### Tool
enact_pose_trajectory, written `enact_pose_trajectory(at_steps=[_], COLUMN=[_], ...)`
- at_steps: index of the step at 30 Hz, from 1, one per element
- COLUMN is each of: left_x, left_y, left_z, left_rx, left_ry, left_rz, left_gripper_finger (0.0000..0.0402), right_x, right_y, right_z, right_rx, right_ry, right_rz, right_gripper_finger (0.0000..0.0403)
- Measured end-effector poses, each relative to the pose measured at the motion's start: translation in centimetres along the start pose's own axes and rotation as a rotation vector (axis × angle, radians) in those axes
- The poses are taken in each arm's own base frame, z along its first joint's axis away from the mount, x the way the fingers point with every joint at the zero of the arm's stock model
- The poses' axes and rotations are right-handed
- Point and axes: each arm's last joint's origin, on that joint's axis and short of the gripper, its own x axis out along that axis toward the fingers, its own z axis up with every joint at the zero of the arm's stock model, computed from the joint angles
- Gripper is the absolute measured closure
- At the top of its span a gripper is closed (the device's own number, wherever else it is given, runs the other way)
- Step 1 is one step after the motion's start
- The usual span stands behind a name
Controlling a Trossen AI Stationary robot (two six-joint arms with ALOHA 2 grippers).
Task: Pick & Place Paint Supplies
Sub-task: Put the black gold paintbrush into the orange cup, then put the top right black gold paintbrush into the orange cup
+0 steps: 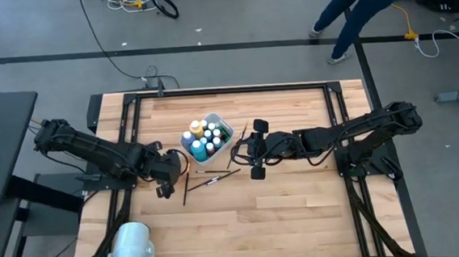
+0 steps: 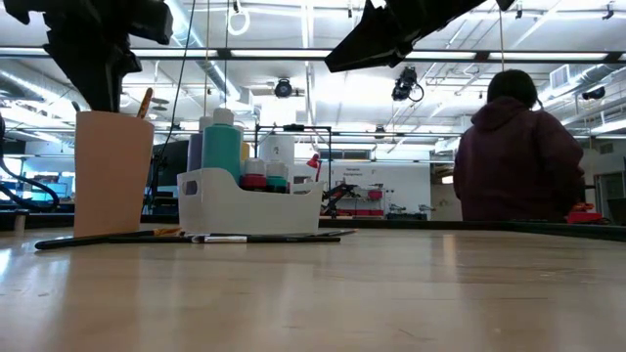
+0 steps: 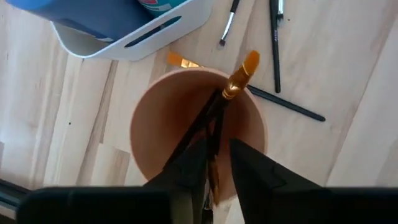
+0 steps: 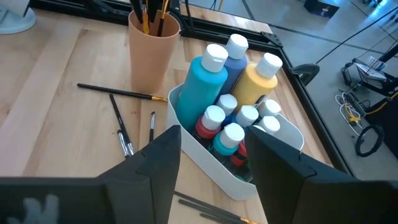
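A peach cup (image 3: 155,124) stands upright on the table beside the white tub (image 4: 205,158), which holds several white-capped paint bottles (image 4: 208,78). My left gripper (image 3: 219,146) hangs over the cup, pointing down, fingers a little apart around a dark-handled brush (image 3: 239,71) that leans on the cup's rim, orange bristles up. Three more brushes (image 4: 121,93) lie flat on the table near the cup. My right gripper (image 4: 217,180) is open, held above the table on the tub's right side (image 1: 251,150), with nothing between its fingers. My left gripper's fingers (image 3: 189,168) stand on either side of the brush's handle (image 3: 214,165) above the cup's mouth, coming from above. The gap looks wider than the handle, and I cannot tell whether a finger touches it. The brush stands tilted inside the cup.
A large white cylinder (image 1: 131,247) lies at the table's near left corner. More brushes (image 1: 213,178) lie on the wood near the tub. A person (image 2: 518,156) is beyond the table's far side. Bare wood spreads across the table's near half.
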Motion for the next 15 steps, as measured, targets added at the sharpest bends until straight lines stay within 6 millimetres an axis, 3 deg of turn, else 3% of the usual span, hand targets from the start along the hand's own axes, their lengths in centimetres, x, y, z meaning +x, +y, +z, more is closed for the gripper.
enact_pose_trajectory(at_steps=[6,15], left_x=[0.0,-0.81], left_y=[0.13,0.38], left_z=[0.08,0.66], left_rx=[-0.058,0.051], left_ry=[-0.029,-0.102], left_rz=[0.043,0.128], left_gripper_finger=[0.0293,0.026], right_x=[0.02,0.17], right_y=[-0.05,-0.52], right_z=[-0.01,-0.07], right_rx=[0.001,0.009], right_ry=[0.0,0.003], right_rz=[-0.001,-0.014], right_gripper_finger=[0.0219,0.0219])
